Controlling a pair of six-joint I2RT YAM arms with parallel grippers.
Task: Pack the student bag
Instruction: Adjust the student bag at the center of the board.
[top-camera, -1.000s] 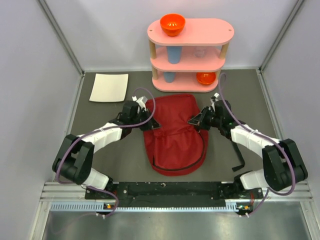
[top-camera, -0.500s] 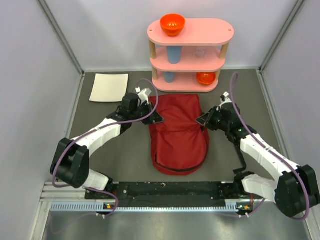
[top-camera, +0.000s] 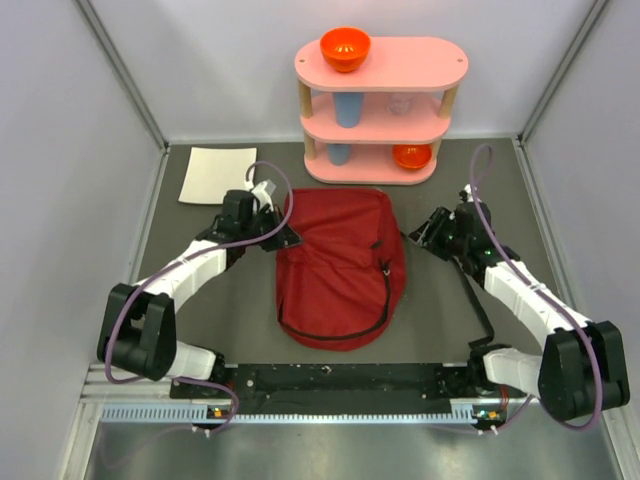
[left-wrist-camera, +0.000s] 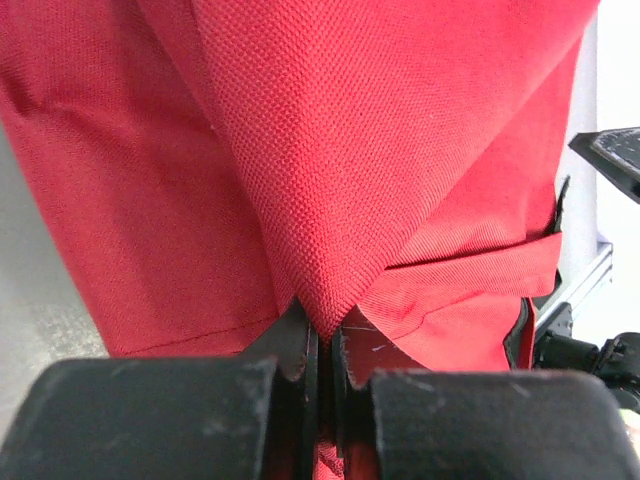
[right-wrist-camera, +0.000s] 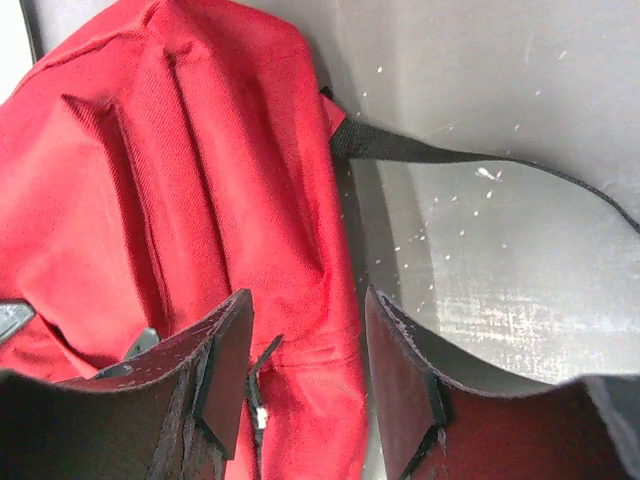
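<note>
The left gripper (left-wrist-camera: 322, 345) is pinching a fold of the student bag (top-camera: 340, 270), its jaws pressing together with only red cloth between them, and the fabric is rising out of that grip in a taut peak. The right gripper (right-wrist-camera: 305, 330) is holding its fingers (right-wrist-camera: 225, 370) wide apart with nothing between them; it is hanging just beside the bag's right edge, and whether it is touching the cloth cannot be told. A black strap (right-wrist-camera: 450, 155) is trailing from that side of the bag across the grey table (top-camera: 230, 300). The bag is lying flat in the middle of the table between the two arms, with the left gripper at its left side and a black zipper line (top-camera: 340, 335) curving round its near end. Just beyond it a pink shelf (top-camera: 440, 60) is standing, carrying an orange bowl (top-camera: 345, 47) on top, and a white sheet (top-camera: 217, 175) is lying at the far left
</note>
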